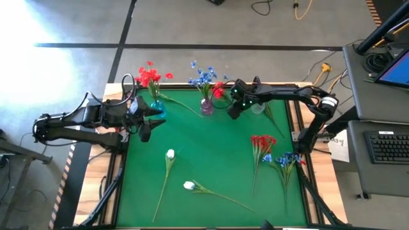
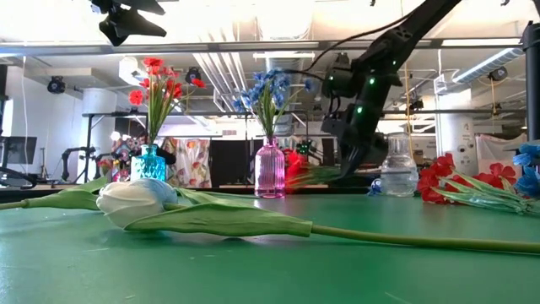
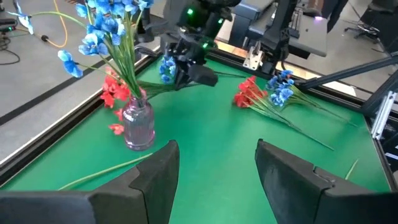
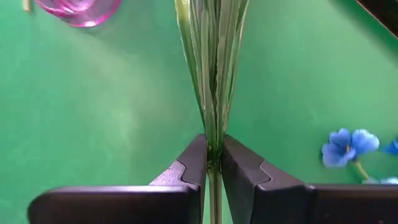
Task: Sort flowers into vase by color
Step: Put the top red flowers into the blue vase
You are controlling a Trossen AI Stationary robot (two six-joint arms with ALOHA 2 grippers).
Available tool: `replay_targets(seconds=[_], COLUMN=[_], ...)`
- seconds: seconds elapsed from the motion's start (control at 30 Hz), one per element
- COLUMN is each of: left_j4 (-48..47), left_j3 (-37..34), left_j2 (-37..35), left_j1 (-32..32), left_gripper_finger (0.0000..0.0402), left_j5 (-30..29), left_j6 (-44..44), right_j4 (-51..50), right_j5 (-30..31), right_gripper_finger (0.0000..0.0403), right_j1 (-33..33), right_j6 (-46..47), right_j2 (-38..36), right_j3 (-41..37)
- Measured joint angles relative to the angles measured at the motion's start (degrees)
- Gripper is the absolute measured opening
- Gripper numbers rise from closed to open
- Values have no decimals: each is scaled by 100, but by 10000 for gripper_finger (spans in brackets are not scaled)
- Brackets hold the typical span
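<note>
White tulip (image 2: 135, 203), nearest the low camera, lies flat on the green mat (image 1: 211, 160); a second white tulip (image 1: 170, 154) lies well apart: two in all. Three vases stand at the far edge: blue vase (image 1: 157, 108) with red blooms, pink vase (image 1: 207, 106) with blue blooms, clear vase (image 2: 398, 176). One loose bunch of red flowers (image 1: 262, 142) touches one blue bunch (image 1: 285, 158). Right gripper (image 4: 213, 163) pinches a green stem (image 4: 213, 74) beside the pink vase. Left gripper (image 3: 217, 165), fingers half open, hangs near the blue vase.
</note>
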Motion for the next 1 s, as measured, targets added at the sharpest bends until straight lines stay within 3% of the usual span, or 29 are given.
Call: replay_targets(seconds=[0.27,0.77,1.0], left_j4=[0,2,2], left_j3=[0,0,0], left_j2=[7,35,37], left_j1=[-2,-2,0], left_gripper_finger=[199,199,199], left_j5=[-2,-17,-17], left_j6=[-2,2,-23], right_j4=[-570,67,158], right_j5=[0,13,466], right_gripper_finger=[34,34,34], right_j1=[224,401,445], right_j6=[440,501,1655], right_j2=[-387,-394,-394], right_j3=[-13,-17,66])
